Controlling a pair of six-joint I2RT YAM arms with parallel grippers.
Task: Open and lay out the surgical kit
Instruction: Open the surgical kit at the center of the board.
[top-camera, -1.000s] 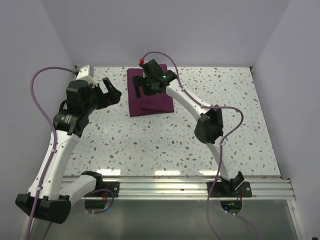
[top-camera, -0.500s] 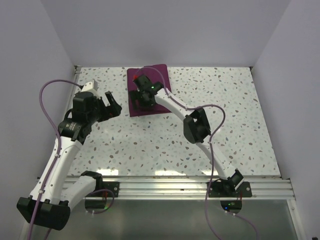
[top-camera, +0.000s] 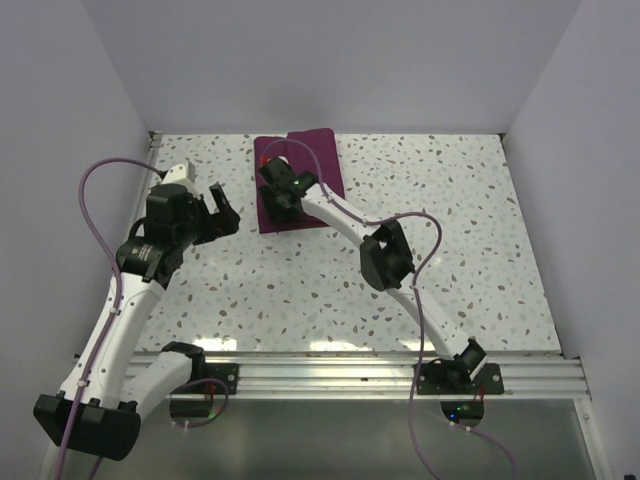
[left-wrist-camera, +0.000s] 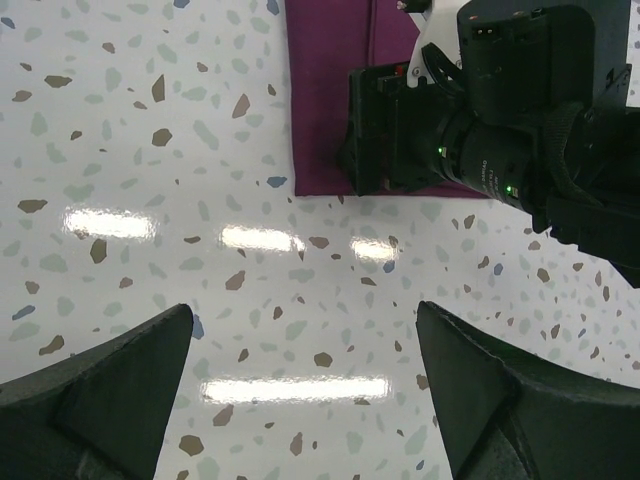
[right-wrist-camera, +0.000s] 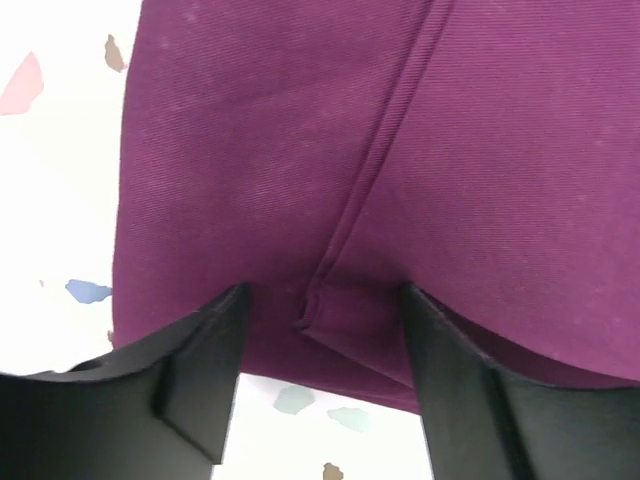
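The surgical kit is a closed dark magenta cloth wrap (top-camera: 312, 162) lying flat at the far middle of the table. The steel tray and the instruments are hidden. My right gripper (top-camera: 272, 208) is open and low over the wrap's near left corner. In the right wrist view its fingers (right-wrist-camera: 195, 365) straddle the tip of a folded flap (right-wrist-camera: 318, 298) of the wrap (right-wrist-camera: 300, 120); I cannot tell whether they touch it. My left gripper (top-camera: 228, 205) is open and empty, left of the wrap, above bare table. In the left wrist view the wrap (left-wrist-camera: 325, 100) and the right gripper (left-wrist-camera: 385, 130) lie ahead of my left gripper (left-wrist-camera: 305, 325).
The speckled white tabletop (top-camera: 440, 240) is bounded by walls at the back and on both sides. A metal rail (top-camera: 330, 375) runs along the near edge. The right arm's elbow (top-camera: 385, 262) and purple cable hang over the table's middle.
My right gripper has come down to the wrap's near left corner. My left gripper drew back a little, then stayed still.
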